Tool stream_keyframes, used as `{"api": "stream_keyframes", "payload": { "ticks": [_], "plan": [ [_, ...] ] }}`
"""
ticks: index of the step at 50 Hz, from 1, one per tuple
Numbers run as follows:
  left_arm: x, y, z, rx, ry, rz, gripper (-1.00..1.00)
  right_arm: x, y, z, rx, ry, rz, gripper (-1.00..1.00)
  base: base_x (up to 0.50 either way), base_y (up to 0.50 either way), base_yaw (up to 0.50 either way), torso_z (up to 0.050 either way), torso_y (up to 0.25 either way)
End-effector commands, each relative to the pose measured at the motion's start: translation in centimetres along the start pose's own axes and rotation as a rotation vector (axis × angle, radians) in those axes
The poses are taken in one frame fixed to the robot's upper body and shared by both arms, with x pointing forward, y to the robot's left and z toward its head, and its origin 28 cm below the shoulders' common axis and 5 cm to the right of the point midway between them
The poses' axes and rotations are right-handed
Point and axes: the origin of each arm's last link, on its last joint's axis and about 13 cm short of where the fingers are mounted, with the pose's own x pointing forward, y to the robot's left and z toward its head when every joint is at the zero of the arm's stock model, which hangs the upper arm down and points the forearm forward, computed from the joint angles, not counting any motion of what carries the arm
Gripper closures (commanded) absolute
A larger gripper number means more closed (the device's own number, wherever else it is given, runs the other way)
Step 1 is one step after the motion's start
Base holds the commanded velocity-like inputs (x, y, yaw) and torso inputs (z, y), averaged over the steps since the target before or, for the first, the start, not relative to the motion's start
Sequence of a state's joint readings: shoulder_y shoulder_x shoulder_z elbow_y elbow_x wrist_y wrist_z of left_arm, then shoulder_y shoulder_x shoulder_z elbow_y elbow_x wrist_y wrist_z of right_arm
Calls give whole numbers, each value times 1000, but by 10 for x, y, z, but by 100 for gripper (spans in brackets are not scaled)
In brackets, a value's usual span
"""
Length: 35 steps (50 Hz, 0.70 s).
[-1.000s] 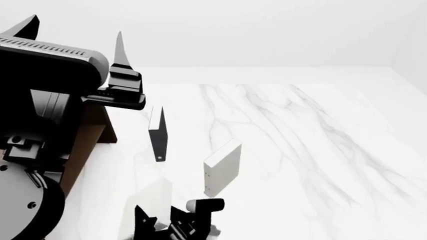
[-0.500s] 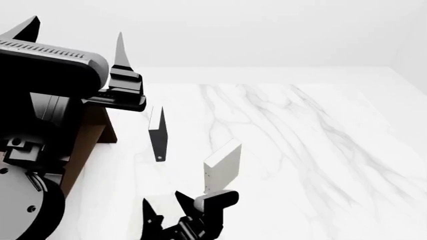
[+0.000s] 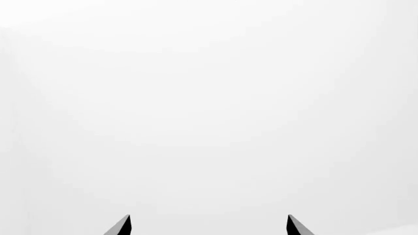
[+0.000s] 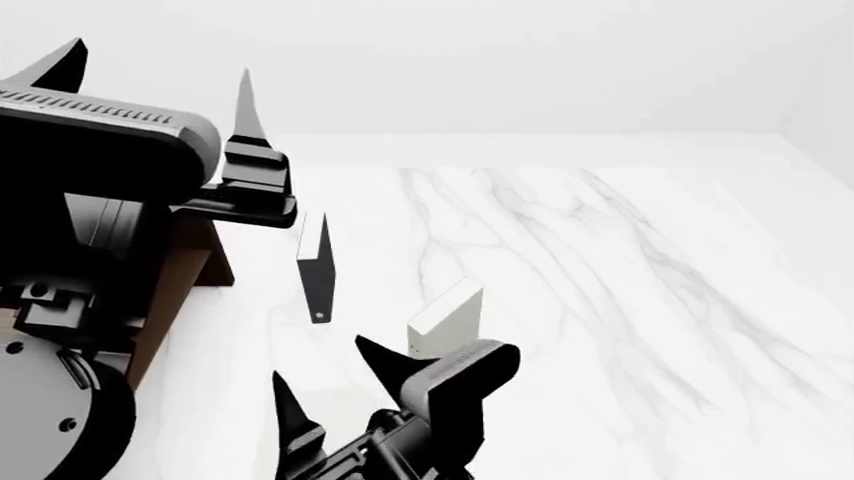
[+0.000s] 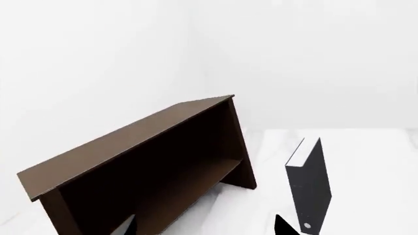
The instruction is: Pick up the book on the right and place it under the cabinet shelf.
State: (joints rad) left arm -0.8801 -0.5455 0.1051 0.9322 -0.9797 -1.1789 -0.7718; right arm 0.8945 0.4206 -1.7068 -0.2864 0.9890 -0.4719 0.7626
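Desk (image 4: 641, 300): white marble-look slab, grey veining running diagonally, smooth and matte.

The book (image 4: 447, 322): slim pale hardcover, off-white to light grey, flat rectangular faces with sharp edges. It stands upright on the desk near the middle of the head view, long axis vertical; its broad face turns toward the robot's right. Its lower part is hidden behind the right pincer.

Right pincer (image 4: 330, 374): black, two tapered pointed fingers spread apart, nothing between them. It sits just in front of the book at the head view's lower edge; contact cannot be judged.

Black book (image 5: 308, 186): thin dark cover, white page edge, also upright, between the pale book and the cabinet shelf (image 5: 137, 166). The cabinet is dark brown wood grain, flat panels, open-fronted with an inner board; it sits at the desk's left side, largely hidden by the left arm in the head view.

Left pincer (image 3: 207, 225): raised, black pointed tips well apart, facing blank white wall, empty.
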Motion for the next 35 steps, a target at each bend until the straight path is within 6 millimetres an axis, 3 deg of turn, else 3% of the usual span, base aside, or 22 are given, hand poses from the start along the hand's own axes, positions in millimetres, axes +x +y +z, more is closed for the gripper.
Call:
{"api": "stream_keyframes", "payload": {
  "ticks": [1,12,18,26,35],
  "plan": [
    [-2,-3,-2,-20,1,-6,-100,-15,9,62,-151,-95,34,-100,0,0,0,0,0],
    [-5,-8,-7,-53,6,-23,-100,-14,-6,137,-357,-238,-108,-100,0,0,0,0,0],
    [-7,-10,-11,-71,5,-31,-100,-18,-28,176,-525,-336,-297,-100,0,0,0,0,0],
    [-7,-12,-15,-89,6,-41,-100,-34,-49,198,-638,-403,-458,-100,0,0,0,0,0],
    [-9,-19,-16,-112,7,-69,-100,-60,-51,219,-691,-467,-574,-100,0,0,0,0,0]
  ]
}}
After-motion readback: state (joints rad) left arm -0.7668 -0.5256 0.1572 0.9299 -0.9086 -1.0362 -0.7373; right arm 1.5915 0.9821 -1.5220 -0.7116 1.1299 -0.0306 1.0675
